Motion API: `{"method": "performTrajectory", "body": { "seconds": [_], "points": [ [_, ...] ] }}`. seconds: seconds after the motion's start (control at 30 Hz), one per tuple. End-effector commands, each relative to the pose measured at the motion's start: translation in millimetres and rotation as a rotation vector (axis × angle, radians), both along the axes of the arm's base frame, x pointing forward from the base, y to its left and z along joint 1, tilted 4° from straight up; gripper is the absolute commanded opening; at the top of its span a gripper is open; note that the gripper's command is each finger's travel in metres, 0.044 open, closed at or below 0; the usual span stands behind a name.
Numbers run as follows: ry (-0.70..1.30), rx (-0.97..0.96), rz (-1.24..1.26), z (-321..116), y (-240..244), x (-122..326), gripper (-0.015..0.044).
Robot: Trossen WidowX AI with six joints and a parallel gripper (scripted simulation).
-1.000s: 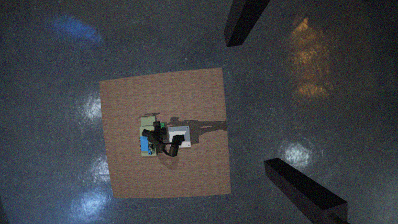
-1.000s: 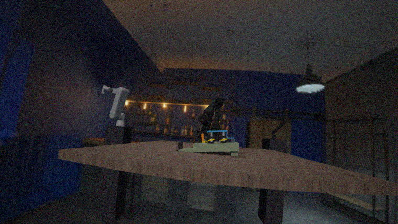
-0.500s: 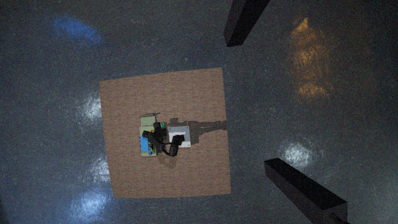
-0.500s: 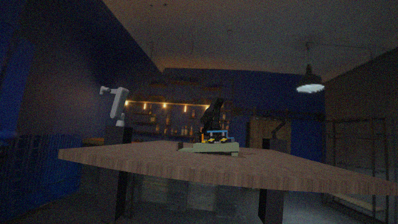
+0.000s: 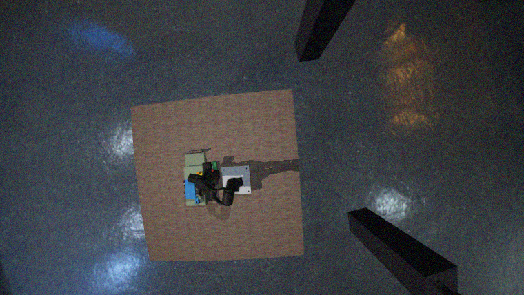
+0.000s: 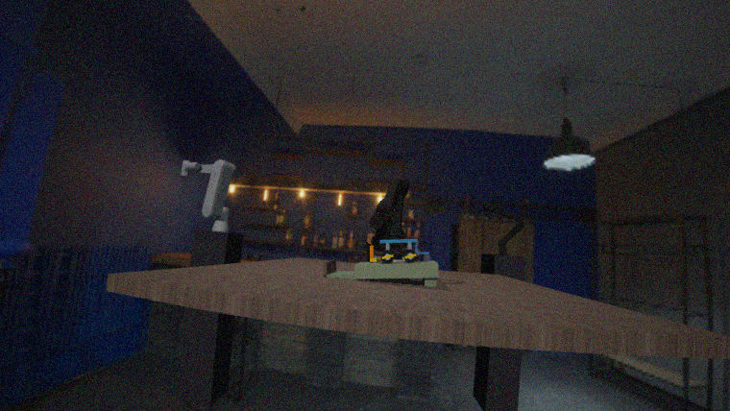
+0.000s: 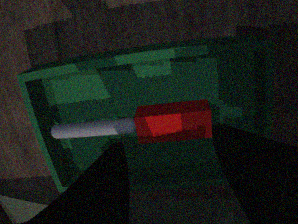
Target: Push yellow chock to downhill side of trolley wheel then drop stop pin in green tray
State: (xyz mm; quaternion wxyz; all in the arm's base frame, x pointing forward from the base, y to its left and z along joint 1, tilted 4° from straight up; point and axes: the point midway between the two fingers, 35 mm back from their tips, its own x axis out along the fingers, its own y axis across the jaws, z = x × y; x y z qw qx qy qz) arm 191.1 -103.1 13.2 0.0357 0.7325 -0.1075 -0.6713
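Observation:
The stop pin, with its red head and grey shaft, lies on its side in the green tray. My gripper is partly open just above the tray, its black fingers apart on either side of the red head. The blue trolley stands on the pale green ramp. The yellow-orange chock stands upright on the ramp close to the trolley's downhill wheel. Whether they touch is too small to tell.
The wooden table carries the ramp, the tray and my arm's light base plate. The tray lies between the ramp and that plate. A dark upright block stands at the ramp's low end. My black arm rises behind the trolley.

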Motion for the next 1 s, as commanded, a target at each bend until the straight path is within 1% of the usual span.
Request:
{"method": "performTrajectory", "body": {
  "seconds": [0.0,0.17,0.2,0.37,0.6,0.73,0.97],
  "points": [
    [0.005,-0.001,-0.003,-3,1,-1,0.0190],
    [0.000,0.000,0.000,0,0,0,0.0321],
    [0.000,0.000,0.000,0,0,0,0.0340],
    [0.000,0.000,0.000,0,0,0,0.0340],
    [0.005,-0.001,-0.003,24,3,-5,0.0340],
    [0.005,-0.001,-0.003,36,3,-6,0.0440],
    [0.005,-0.001,-0.003,57,5,-7,0.0440]
  ]
}}
